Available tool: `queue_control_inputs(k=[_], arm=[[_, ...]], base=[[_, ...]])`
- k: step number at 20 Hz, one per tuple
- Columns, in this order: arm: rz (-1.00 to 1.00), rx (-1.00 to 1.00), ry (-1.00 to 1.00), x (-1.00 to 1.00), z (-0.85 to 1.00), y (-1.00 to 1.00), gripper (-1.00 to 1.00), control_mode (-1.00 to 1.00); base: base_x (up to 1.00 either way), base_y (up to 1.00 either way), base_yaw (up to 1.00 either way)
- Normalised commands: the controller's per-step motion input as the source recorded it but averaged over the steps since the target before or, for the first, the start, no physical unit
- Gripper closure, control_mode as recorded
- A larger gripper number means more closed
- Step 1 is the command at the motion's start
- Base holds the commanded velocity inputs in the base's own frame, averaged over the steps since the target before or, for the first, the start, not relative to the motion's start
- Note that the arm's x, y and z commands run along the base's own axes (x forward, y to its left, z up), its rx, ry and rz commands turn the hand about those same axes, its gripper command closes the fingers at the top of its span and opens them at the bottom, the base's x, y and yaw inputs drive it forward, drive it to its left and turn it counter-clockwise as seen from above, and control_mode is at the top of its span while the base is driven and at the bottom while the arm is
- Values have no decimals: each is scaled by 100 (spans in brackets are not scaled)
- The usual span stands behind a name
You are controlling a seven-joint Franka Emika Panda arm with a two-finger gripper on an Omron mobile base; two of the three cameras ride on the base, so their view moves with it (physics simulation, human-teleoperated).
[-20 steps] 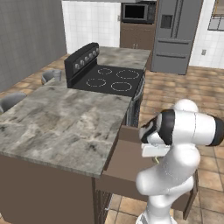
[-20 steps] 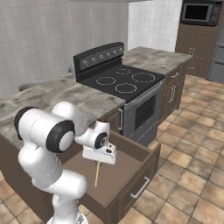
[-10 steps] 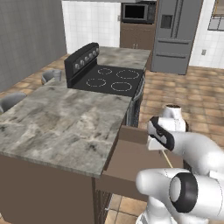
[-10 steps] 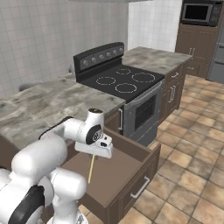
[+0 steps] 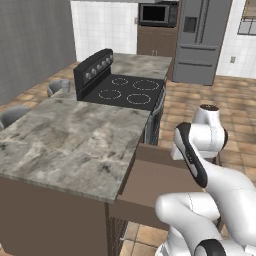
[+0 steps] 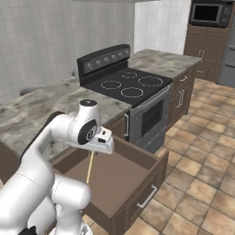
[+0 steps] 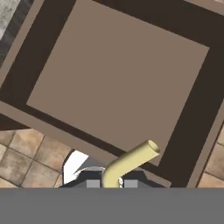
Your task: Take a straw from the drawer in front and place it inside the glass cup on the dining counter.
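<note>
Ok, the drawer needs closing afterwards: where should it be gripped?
Probably by the silver handle on the front panel of the drawer, coming from the front. It is a horizontal bar standing off the panel, leaving room to pinch it top and bottom.

White arm folded over itself, upper link bent back from base, elbow low, forearm angled up. Wrist joint round, dark-faced, sits high in right base view. Hand [image 6: 102,143] points downward below wrist, above open drawer [image 6: 137,183]. 2 fingertips [image 7: 92,183] barely visible at bottom of hand view, closed tight on straw [image 7: 131,162]. Straw hangs down from hand in right base view, lower end inside drawer.
</note>
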Motion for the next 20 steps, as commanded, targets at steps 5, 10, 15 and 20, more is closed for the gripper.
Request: queue_control_inputs(k=[5,10,15,20], arm=[[0,0,-14,9,100,0,100,-100],[1,0,-25,8,100,0,100,-100],[0,0,-34,-13,100,0,100,-100],[0,0,-34,-50,70,0,100,-100]], base=[[0,0,0],[0,0,0],[0,0,0],[0,0,0]])
